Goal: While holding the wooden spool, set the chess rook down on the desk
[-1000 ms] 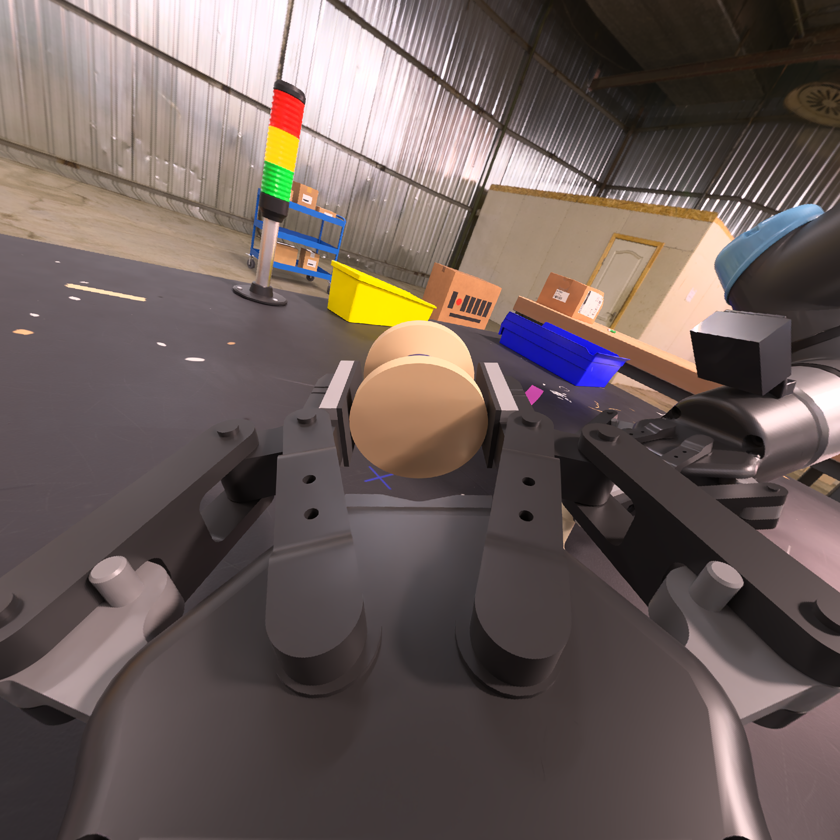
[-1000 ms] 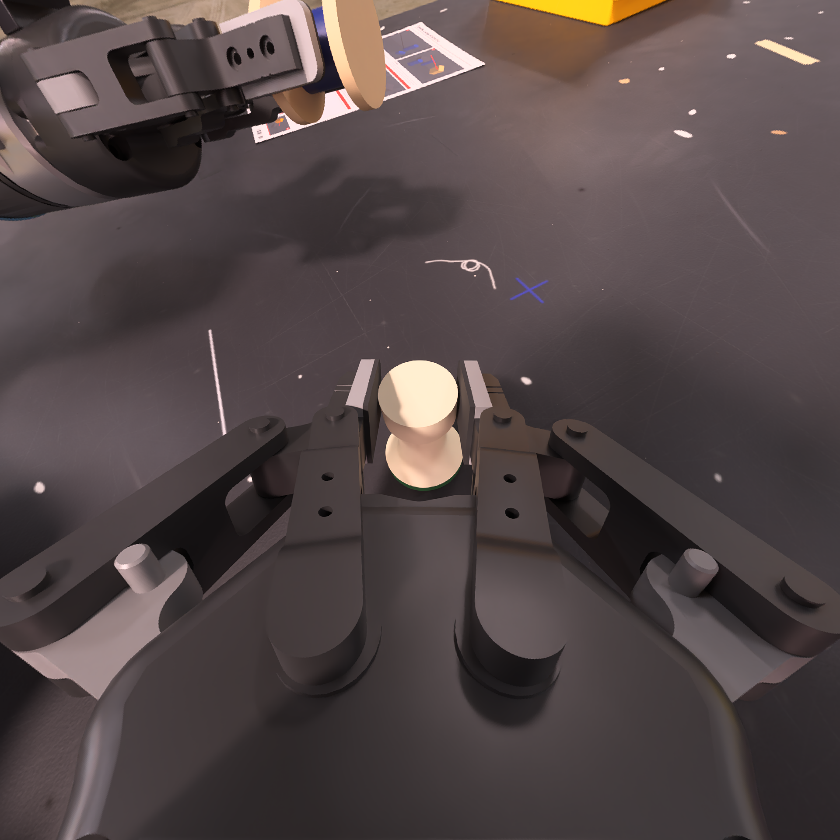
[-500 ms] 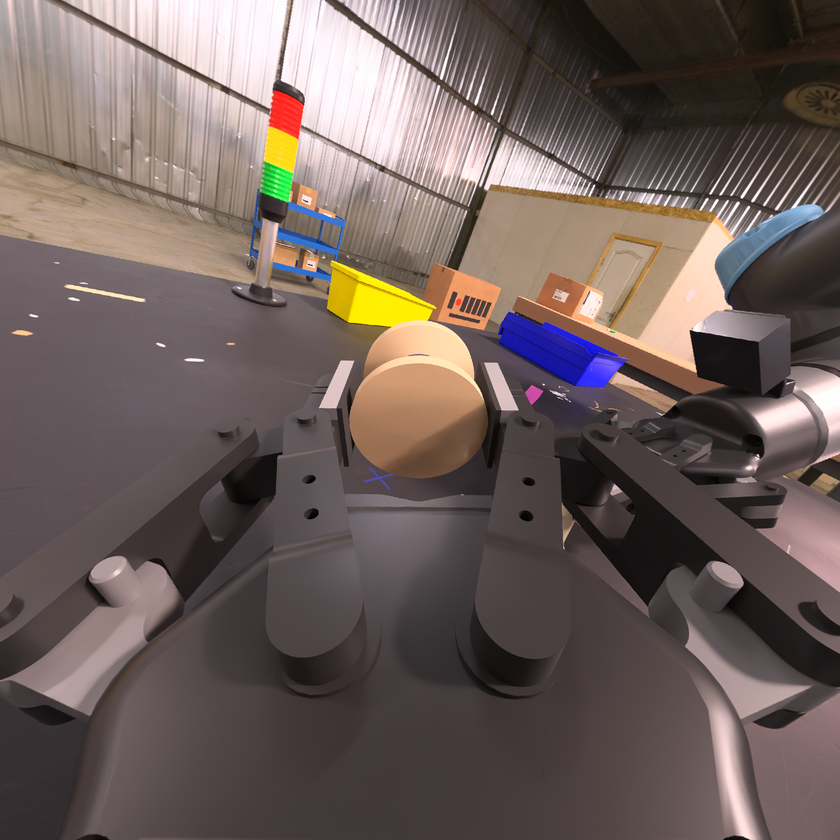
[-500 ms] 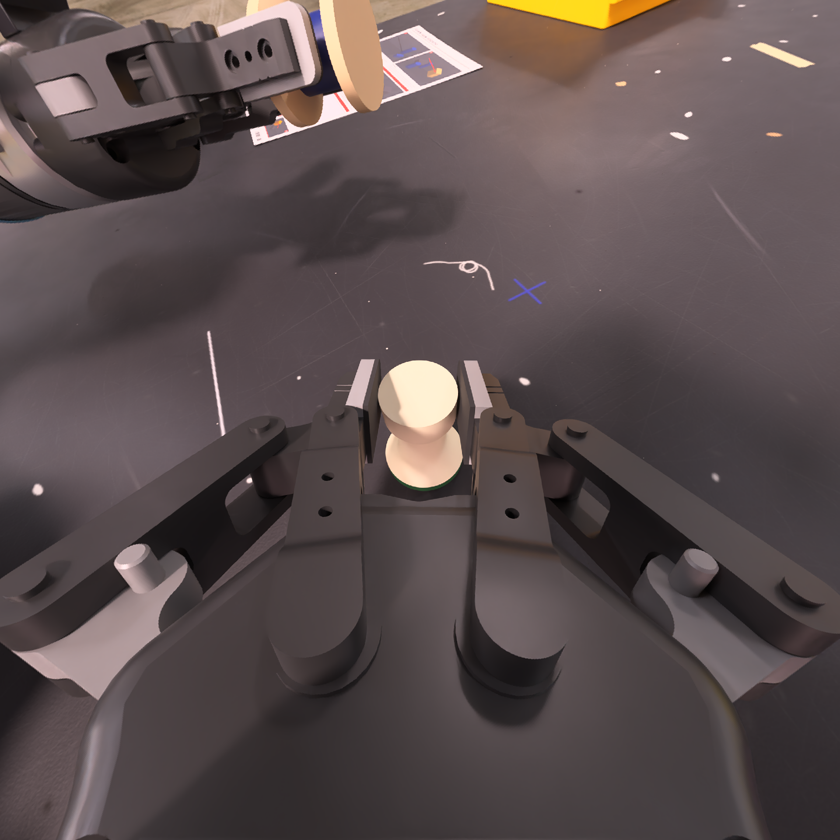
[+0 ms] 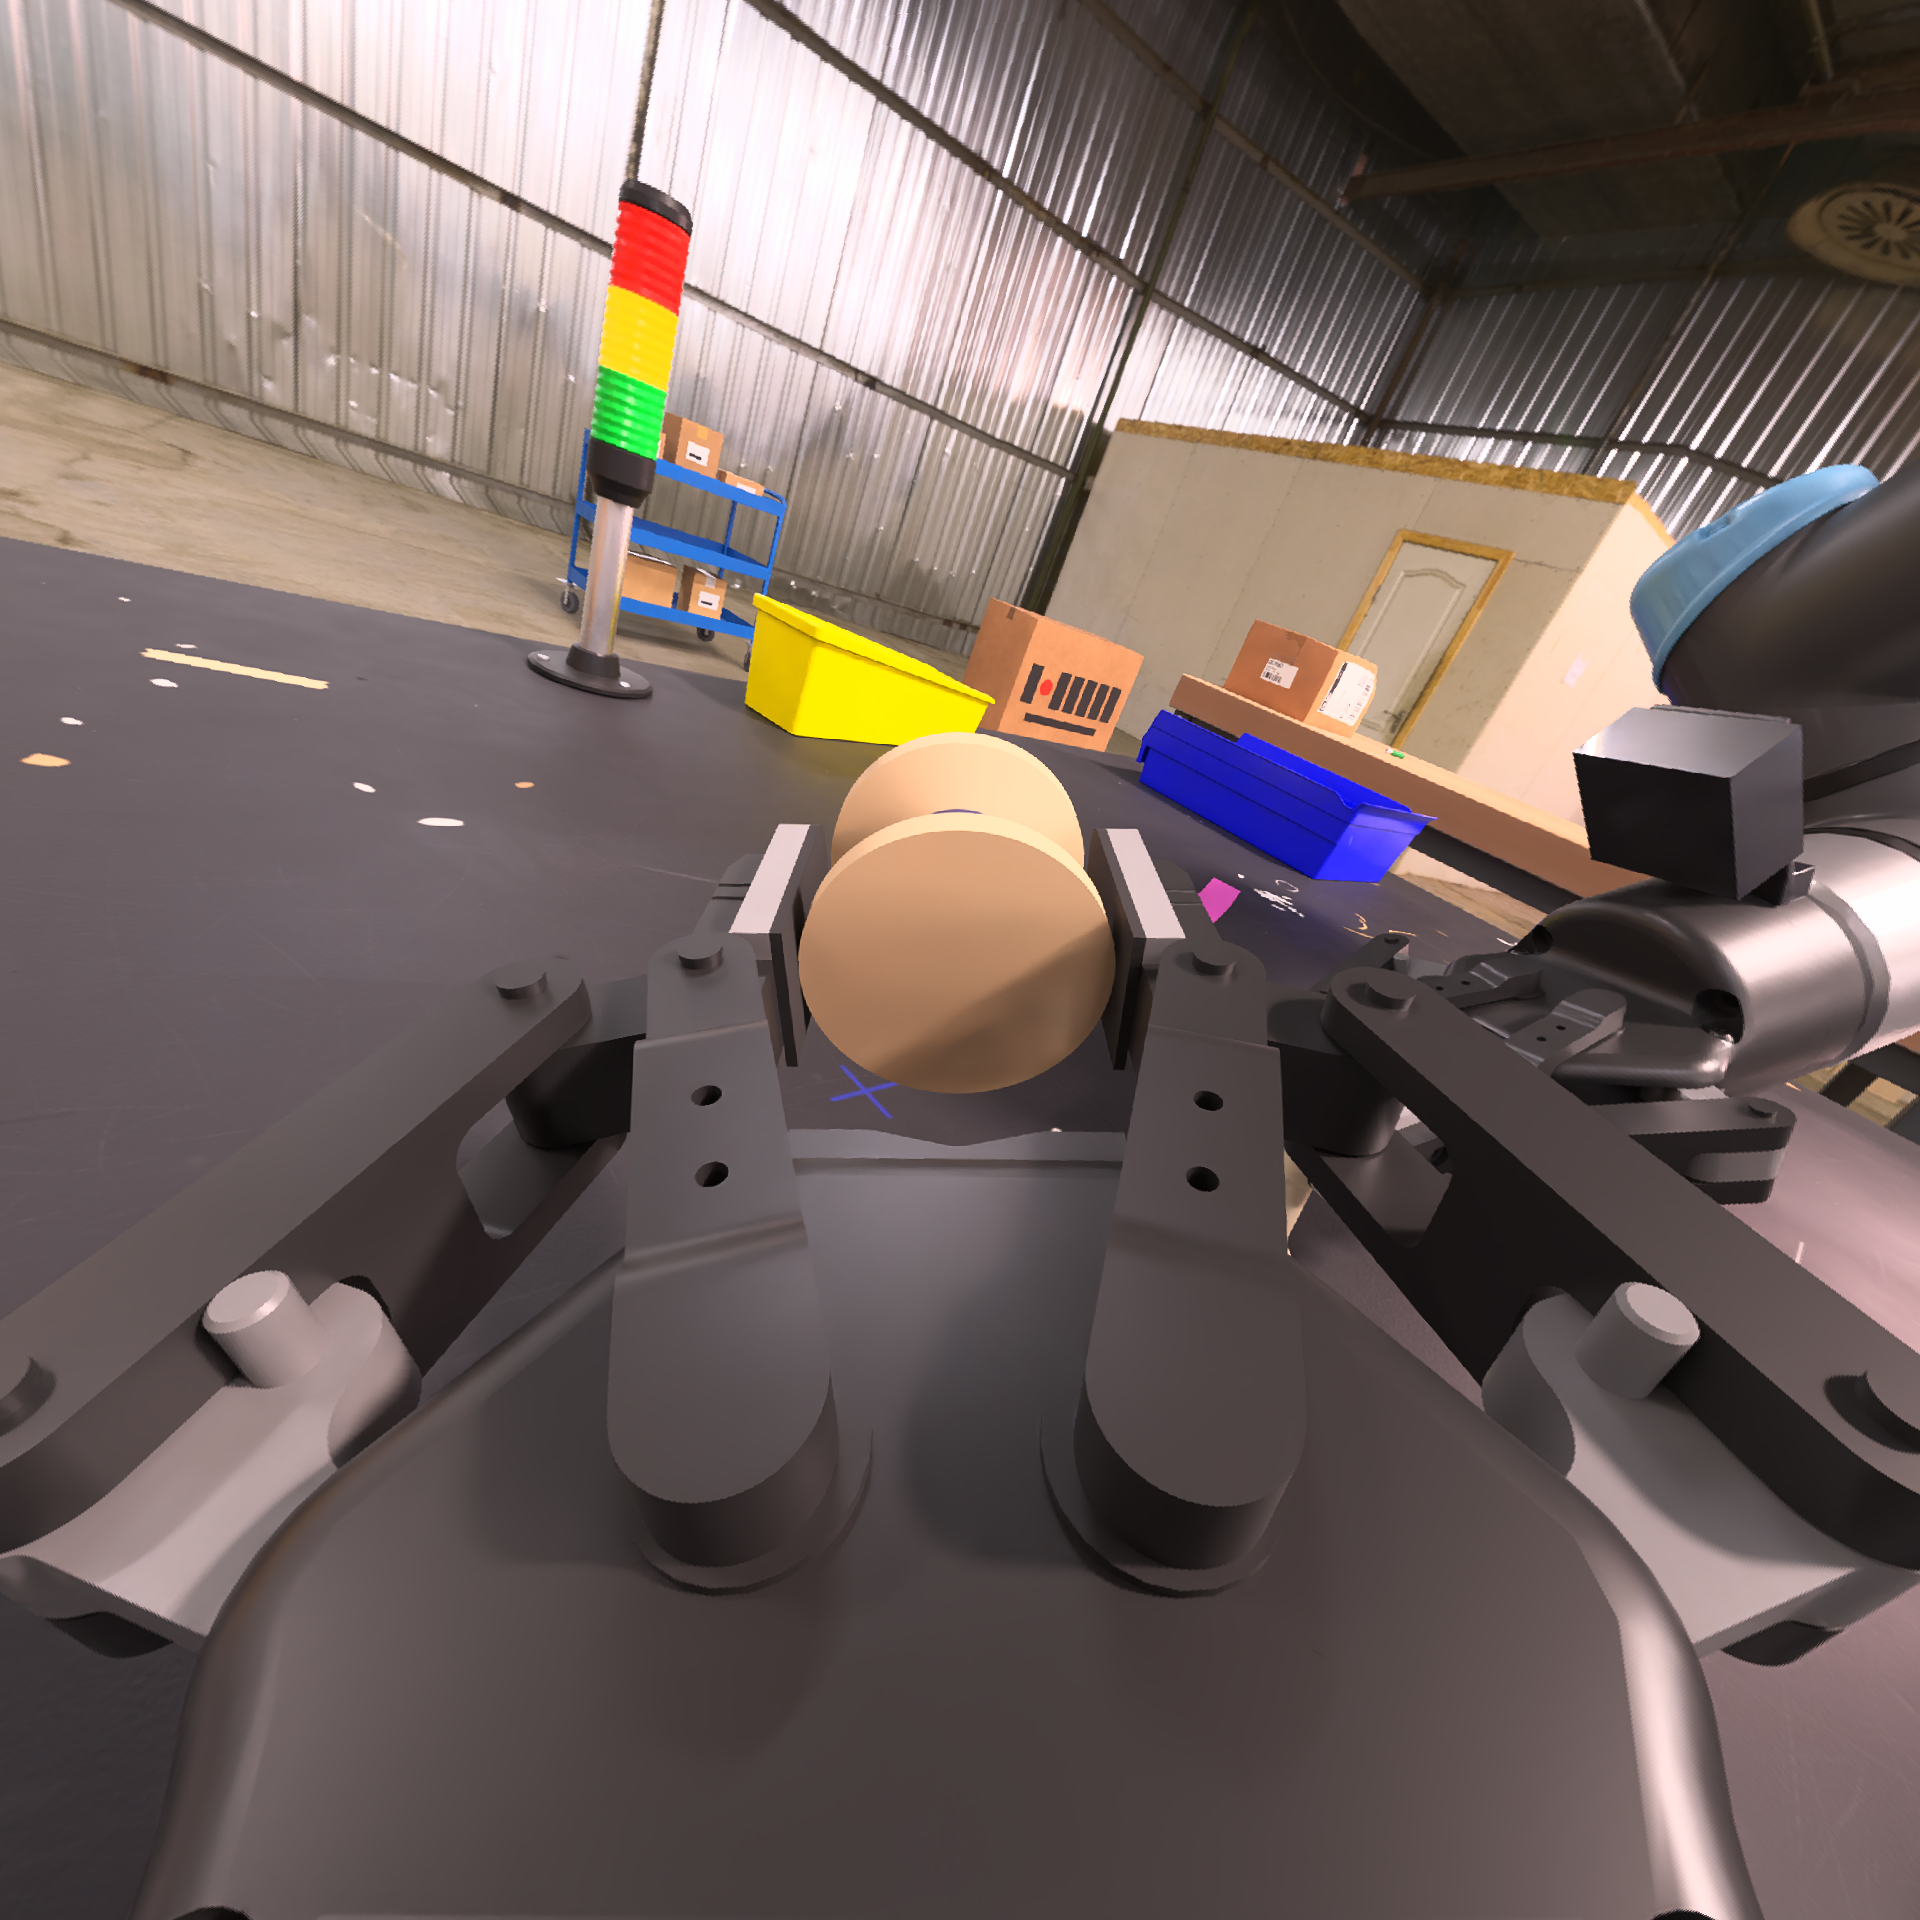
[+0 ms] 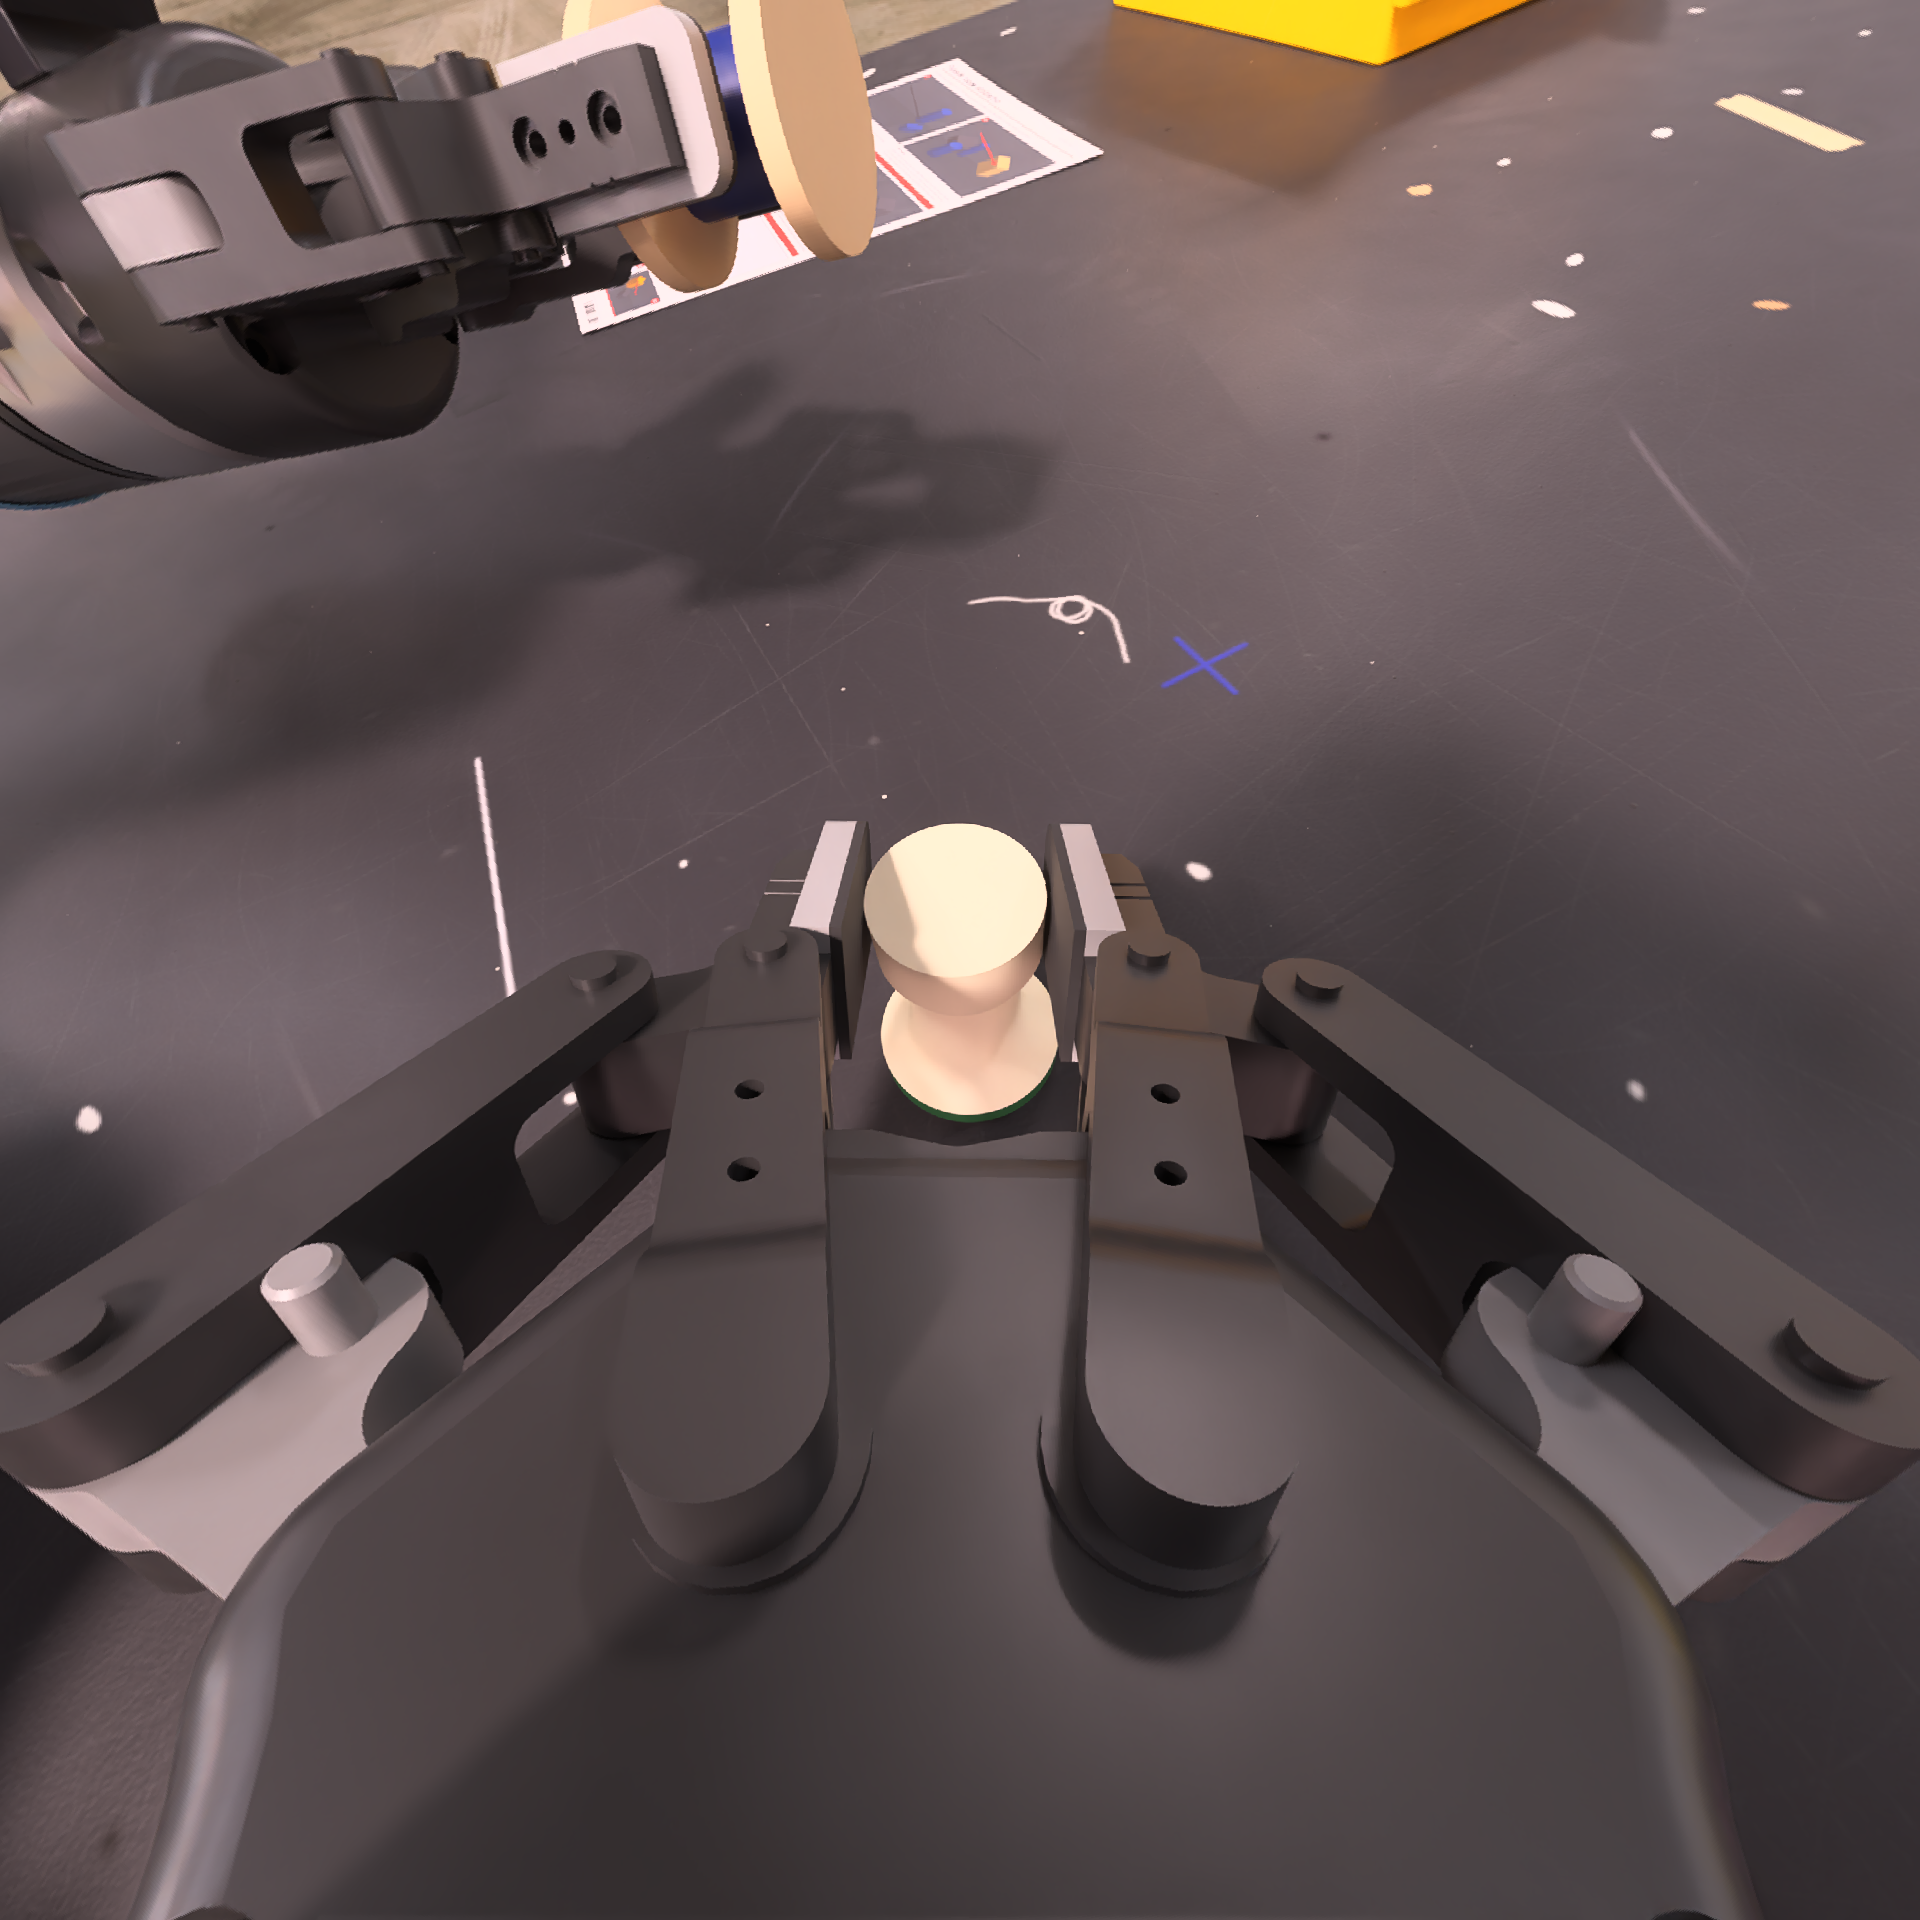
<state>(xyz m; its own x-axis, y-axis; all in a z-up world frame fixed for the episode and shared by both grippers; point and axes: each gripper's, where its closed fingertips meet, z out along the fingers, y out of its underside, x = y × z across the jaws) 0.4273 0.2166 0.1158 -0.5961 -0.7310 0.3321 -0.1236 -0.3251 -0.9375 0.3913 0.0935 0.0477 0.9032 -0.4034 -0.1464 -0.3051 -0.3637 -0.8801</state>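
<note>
My right gripper (image 6: 958,914) pinches the chess rook (image 6: 961,971) above the desk (image 6: 1455,520), well in from its edges. I'd lower straight down until its base seats, then spread the fingers. My left gripper (image 5: 951,914) is clamped on the wooden spool (image 5: 956,951); I'd keep it so.

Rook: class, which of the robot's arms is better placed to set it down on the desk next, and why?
Right. The right gripper is shut on the rook, pointing down at bare desk. The left gripper is shut on the spool, which it must hold.
</note>
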